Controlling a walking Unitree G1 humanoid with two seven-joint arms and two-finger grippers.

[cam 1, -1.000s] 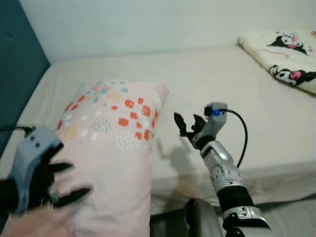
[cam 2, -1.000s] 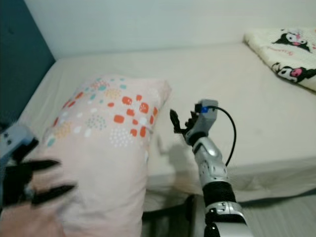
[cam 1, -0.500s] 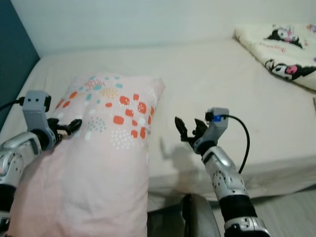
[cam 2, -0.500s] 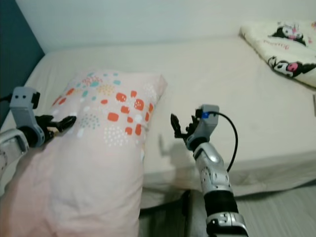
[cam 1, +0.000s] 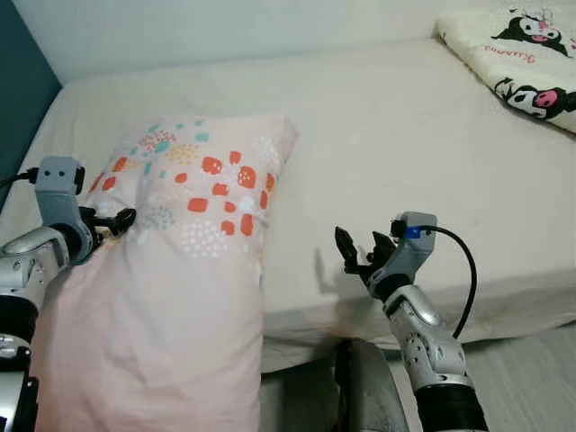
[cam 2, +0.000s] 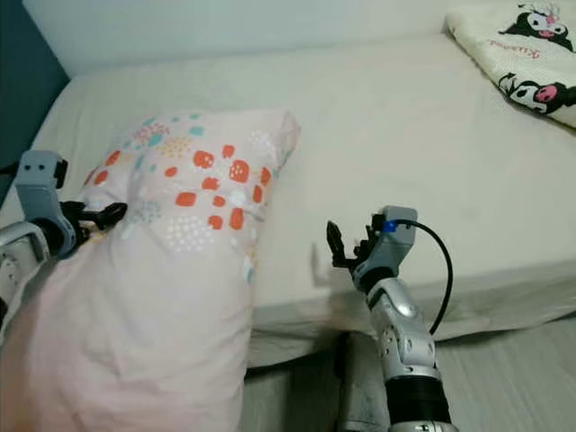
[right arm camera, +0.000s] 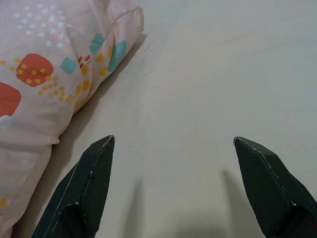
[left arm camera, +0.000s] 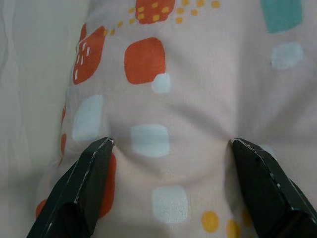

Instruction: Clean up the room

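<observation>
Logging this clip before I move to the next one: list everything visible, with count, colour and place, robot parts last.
pillow: 1, pale pink with orange, teal and white patches, left side of the bed, its near end overhanging the edge
bed: 1, cream sheet, across the scene
blanket: 1, cream with black cartoon figures, far right corner of the bed
wall: white behind the bed, dark teal at left
left gripper: 1, black jaws open, pressed against the pillow's left side
right gripper: 1, black jaws open, above the bed's near edge

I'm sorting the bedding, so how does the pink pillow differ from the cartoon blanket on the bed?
The pink pillow carries orange and teal blotches; the cartoon blanket is cream with black-and-pink characters. The pillow hangs off the bed's near edge by the left gripper; the blanket lies at the far right corner. Both are soft bedding.
</observation>
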